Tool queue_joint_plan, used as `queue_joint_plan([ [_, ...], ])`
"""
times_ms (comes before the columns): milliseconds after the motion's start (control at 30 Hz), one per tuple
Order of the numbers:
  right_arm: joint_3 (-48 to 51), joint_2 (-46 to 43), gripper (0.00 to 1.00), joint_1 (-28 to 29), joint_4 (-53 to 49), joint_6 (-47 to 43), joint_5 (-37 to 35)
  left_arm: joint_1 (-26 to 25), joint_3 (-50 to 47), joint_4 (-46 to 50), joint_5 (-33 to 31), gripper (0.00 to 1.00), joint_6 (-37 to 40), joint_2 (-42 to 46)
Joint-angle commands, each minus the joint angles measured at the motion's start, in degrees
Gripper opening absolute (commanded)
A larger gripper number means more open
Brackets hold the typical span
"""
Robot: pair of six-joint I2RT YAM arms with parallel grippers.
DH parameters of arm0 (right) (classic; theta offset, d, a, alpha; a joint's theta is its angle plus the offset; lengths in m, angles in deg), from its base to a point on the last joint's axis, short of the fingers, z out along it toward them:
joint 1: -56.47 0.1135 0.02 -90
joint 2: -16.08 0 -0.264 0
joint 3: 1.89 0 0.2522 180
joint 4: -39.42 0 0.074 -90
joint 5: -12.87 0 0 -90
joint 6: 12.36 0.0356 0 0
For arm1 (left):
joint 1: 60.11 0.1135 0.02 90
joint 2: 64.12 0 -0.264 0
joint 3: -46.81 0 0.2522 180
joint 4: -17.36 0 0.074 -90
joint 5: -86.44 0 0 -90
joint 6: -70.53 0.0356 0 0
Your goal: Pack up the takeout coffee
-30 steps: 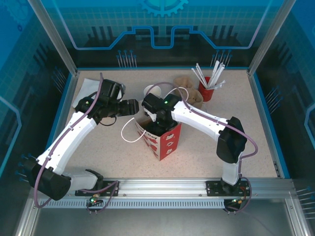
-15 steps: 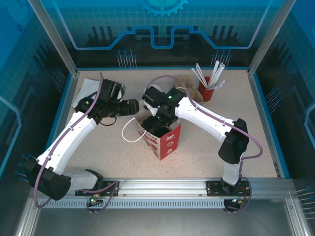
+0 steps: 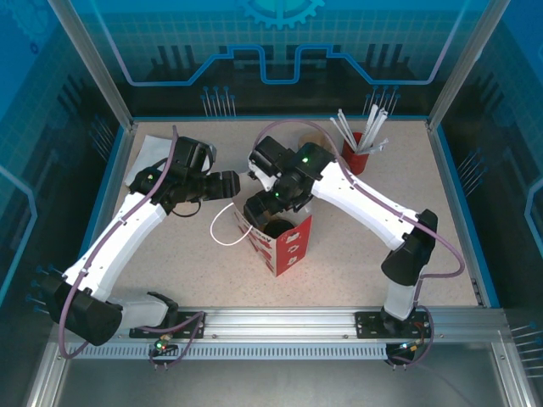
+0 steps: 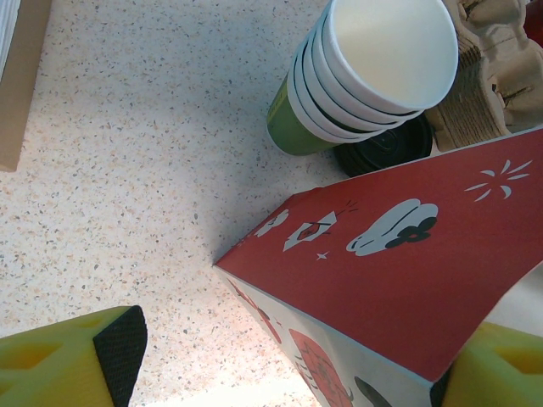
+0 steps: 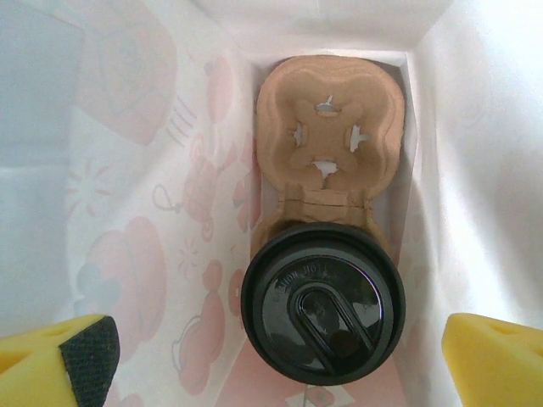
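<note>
One lidded coffee (image 5: 322, 303) sits inside the one red bag (image 3: 293, 246), filling one of two slots in a cardboard tray (image 5: 331, 144). Both hands gape, holding nothing: the left hand (image 4: 286, 363) straddles the bag's corner, and the right hand (image 5: 278, 352) has lifted clear since a second ago

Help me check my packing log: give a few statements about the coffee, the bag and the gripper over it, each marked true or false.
1. The takeout coffee sits inside the red bag. True.
2. The cardboard carrier holds a cup in both slots. False: the slot beyond the coffee is empty.
3. The right gripper is shut on the coffee. False: its jaws stand open above the lid.
4. The stacked cups stand on the table, outside the bag. True.
</note>
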Motion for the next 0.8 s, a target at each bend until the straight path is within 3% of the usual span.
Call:
queue_joint_plan([
  [0,-2.83,-2.33,0.99,-0.89,-2.82,-0.52,0.34,0.56,-1.00,-0.50,0.75,0.84,-0.27,0.97],
  [467,-6.32,-7.99,0.95,-2.80,-1.52,-1.07,0.81,0.56,-0.80,-0.81,0.57,0.85,-0.63,0.97],
  [767,-5.66,-12.58,0.84,-6.52,-0.92,-1.32,1.26,0.56,0.29,-0.83,1.25,0.88,-0.52,1.23],
])
